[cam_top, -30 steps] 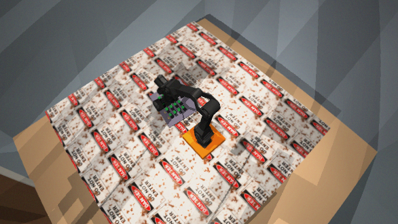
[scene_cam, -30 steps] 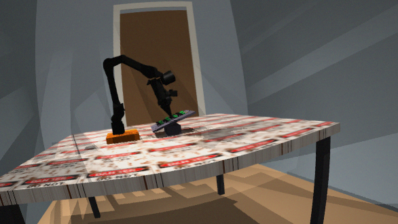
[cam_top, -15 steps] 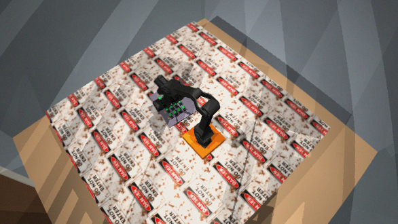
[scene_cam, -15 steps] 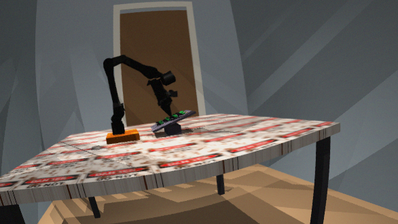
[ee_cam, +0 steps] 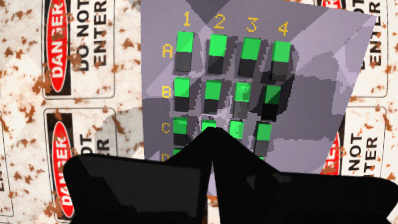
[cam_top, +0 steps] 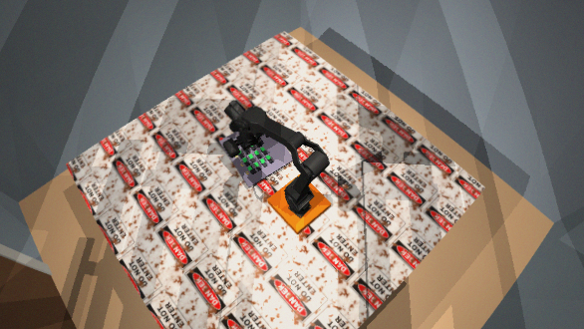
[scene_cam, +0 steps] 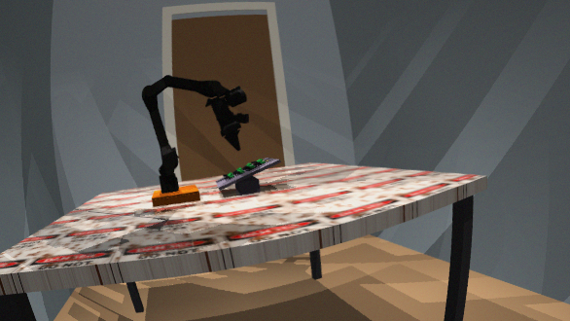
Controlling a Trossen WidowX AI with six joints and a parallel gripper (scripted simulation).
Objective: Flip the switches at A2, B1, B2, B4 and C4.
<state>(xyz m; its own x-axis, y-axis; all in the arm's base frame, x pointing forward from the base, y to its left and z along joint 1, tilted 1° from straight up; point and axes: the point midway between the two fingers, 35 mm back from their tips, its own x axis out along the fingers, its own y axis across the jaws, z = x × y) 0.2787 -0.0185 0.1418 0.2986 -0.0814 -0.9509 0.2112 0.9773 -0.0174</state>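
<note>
The tilted purple panel [cam_top: 280,146] [scene_cam: 273,161] [ee_cam: 320,100] carries rows of green-and-black rocker switches. In the wrist view, switches A2 [ee_cam: 217,52], B1 [ee_cam: 181,94], B2 [ee_cam: 212,96], B4 [ee_cam: 271,102] and C4 [ee_cam: 263,137] show their green half on the side far from the arm. I cannot surely tell which ends are raised. B4 lies in shadow. My gripper [scene_cam: 238,149] [ee_cam: 213,133] is shut and empty, above the panel and apart from it. Its fingers cover part of C2 [ee_cam: 208,123] and most of row D.
The panel rests on a dark stand [scene_cam: 248,185] on the patterned table [cam_top: 319,294] [scene_cam: 389,187]. The arm's orange base [cam_top: 299,221] [scene_cam: 176,196] is beside the panel's near, lower edge. The panel's far edge is higher.
</note>
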